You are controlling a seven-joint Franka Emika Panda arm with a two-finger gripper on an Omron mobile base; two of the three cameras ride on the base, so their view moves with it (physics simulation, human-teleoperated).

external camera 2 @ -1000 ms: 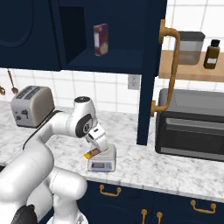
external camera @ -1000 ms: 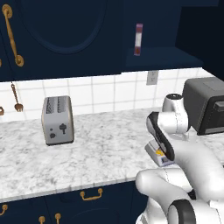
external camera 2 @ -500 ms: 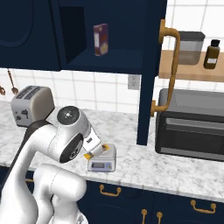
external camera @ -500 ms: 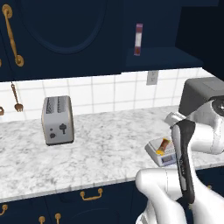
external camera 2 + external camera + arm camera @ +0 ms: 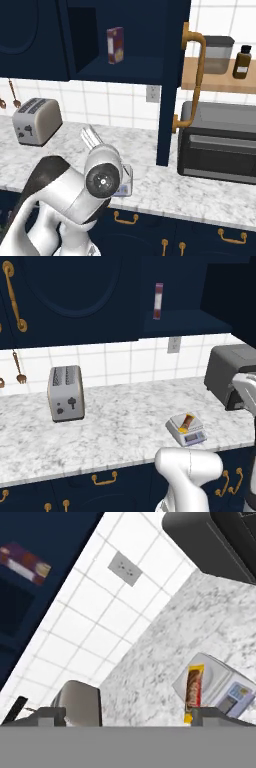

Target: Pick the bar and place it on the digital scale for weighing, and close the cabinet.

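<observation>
So the bar point(image 5: 187, 422) is lying flat on the digital scale point(image 5: 186, 430), brown and red in the middle with yellow at both ends, and it's poking a little past the plate's edge in the hand view. The scale is sitting on the marble counter point(image 5: 120, 426) close to the near edge, just left of the dark toaster oven point(image 5: 231, 373). Its blue display strip is facing the near side, but I can't read any digits on it. The wrapper has some print on it, too blurry to make out.

The gripper point(image 5: 120, 712) is sitting spread wide with nothing between its tips, looking down over the counter with the scale off to one side of it.

The cabinet door point(image 5: 172, 75) is standing open, edge-on toward the right base camera, with its long brass handle point(image 5: 192, 80) facing right. Inside on the shelf a maroon-and-white pack point(image 5: 115, 45) is standing upright; there's some lettering on it but nothing legible.

Room-wise, there's a big bare stretch of marble between the grey toaster point(image 5: 65, 392) on the left and the scale. A wall outlet point(image 5: 173, 344) is sitting on the white tiles behind. On the wooden shelf point(image 5: 220, 82) far right, a grey container point(image 5: 218, 54) and a brown bottle point(image 5: 243, 61) with a label too small to read.
</observation>
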